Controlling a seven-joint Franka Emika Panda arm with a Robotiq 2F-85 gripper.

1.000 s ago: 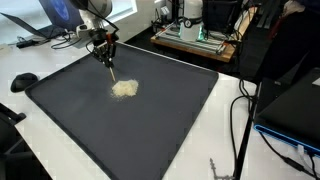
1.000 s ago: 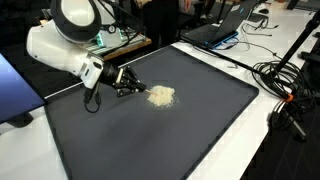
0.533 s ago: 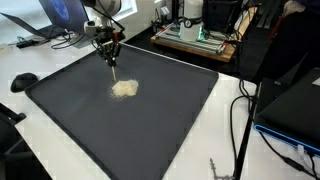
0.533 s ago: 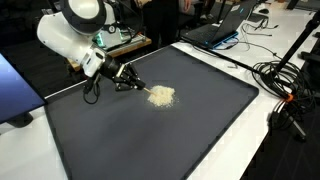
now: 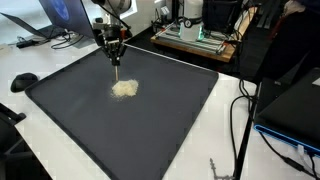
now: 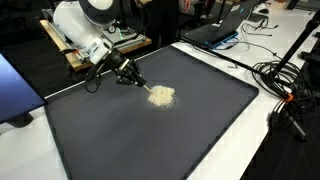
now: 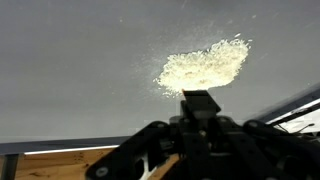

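Note:
A small pile of pale yellowish grains (image 5: 124,88) (image 6: 161,96) (image 7: 205,65) lies on a large dark grey mat (image 5: 100,130) (image 6: 150,140). My gripper (image 5: 115,52) (image 6: 127,74) hangs over the mat's far side, just behind the pile, shut on a thin stick-like tool (image 5: 117,70) (image 6: 142,86). The tool slants down towards the far edge of the pile. In the wrist view the gripper (image 7: 200,112) fills the bottom, with its dark fingertips (image 7: 200,100) pointing at the grains. Whether the tip touches the grains is too small to tell.
The mat lies on a white table. A black mouse-like object (image 5: 24,80) sits by its corner. Laptops (image 5: 50,20) (image 6: 225,25), a wooden frame with equipment (image 5: 195,38) and loose cables (image 6: 282,75) (image 5: 240,120) surround it.
The arm has shifted slightly at the same height, carrying the tool with it. The pile looks unchanged.

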